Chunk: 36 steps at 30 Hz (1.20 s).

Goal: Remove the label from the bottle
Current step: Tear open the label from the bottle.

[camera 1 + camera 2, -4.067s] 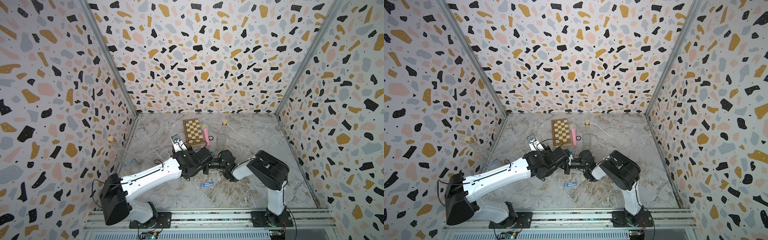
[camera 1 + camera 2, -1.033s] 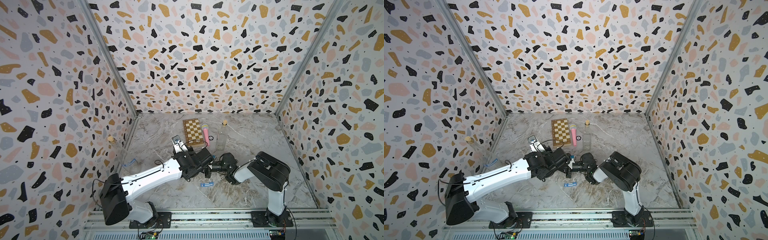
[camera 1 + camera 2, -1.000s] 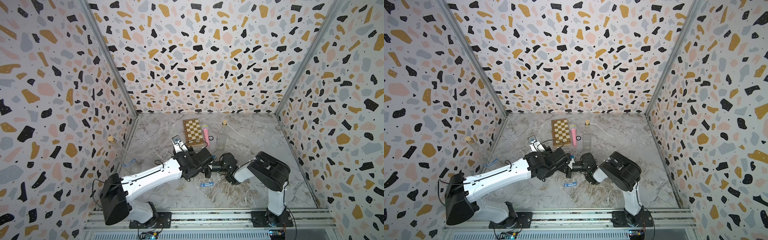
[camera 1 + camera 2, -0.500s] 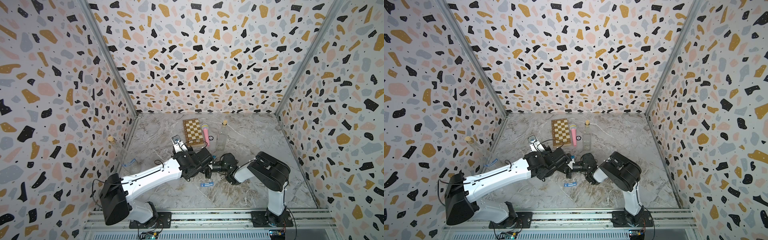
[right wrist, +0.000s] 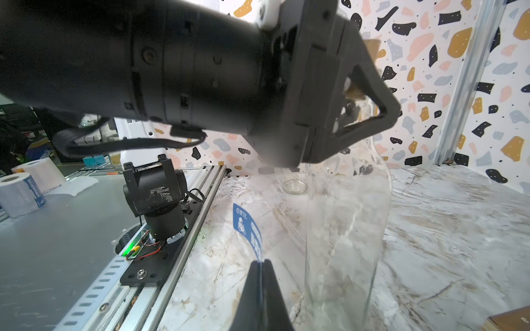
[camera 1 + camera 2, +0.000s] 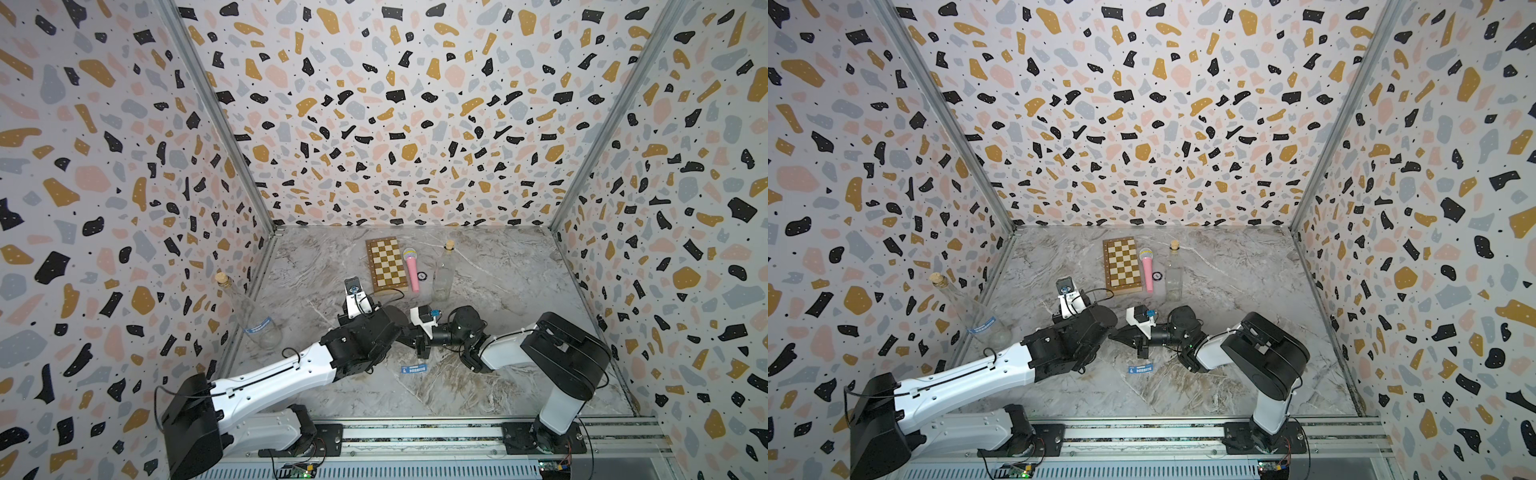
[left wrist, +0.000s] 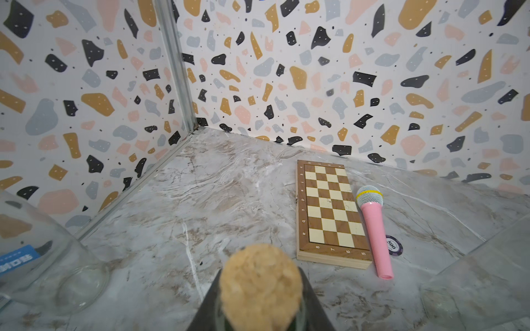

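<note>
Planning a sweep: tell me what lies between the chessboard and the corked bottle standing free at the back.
A pink microphone lies beside the chessboard, then a small poker chip before the bottle. Both top views show it.

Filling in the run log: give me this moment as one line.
phase: peeling | left gripper: shut on bottle neck | right gripper: shut on label | label: apart from bottle glass

At the back of the table [image 6: 519,274] lies the chessboard [image 6: 386,263], the microphone [image 6: 412,271] just right of it, then the chip [image 6: 422,275] and the rear bottle [image 6: 443,277]. The middle bottle [image 5: 344,229] is held up in the left gripper, the leaning bottle [image 6: 253,320] by the left wall.
</note>
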### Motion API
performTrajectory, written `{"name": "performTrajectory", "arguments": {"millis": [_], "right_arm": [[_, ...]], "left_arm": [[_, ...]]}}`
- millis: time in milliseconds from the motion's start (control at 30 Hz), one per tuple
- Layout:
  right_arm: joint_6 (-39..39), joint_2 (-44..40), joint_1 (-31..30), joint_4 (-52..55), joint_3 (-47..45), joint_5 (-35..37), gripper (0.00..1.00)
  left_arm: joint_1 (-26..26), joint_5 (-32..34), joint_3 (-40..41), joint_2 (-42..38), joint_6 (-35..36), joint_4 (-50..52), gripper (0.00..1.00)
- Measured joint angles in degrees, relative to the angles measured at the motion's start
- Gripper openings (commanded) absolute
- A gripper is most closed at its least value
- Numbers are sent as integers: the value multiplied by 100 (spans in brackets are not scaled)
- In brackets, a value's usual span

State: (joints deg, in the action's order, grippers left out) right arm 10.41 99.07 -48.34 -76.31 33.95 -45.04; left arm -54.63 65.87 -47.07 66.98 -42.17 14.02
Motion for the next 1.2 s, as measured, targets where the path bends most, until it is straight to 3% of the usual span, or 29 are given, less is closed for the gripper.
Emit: {"name": "performTrajectory", "arguments": {"millis": [467, 833, 1200], "right_arm": [[236, -887, 297, 1604, -13, 516, 0], [780, -957, 688, 2756, 120, 693, 0], [1040, -960, 837, 3241, 136, 678, 0]], "left_arm": [[1119, -841, -2, 573, 2164, -2396, 0], [1600, -1019, -90, 1182, 2719, -3434, 0], [1720, -1158, -151, 1620, 3132, -4419, 0]]}}
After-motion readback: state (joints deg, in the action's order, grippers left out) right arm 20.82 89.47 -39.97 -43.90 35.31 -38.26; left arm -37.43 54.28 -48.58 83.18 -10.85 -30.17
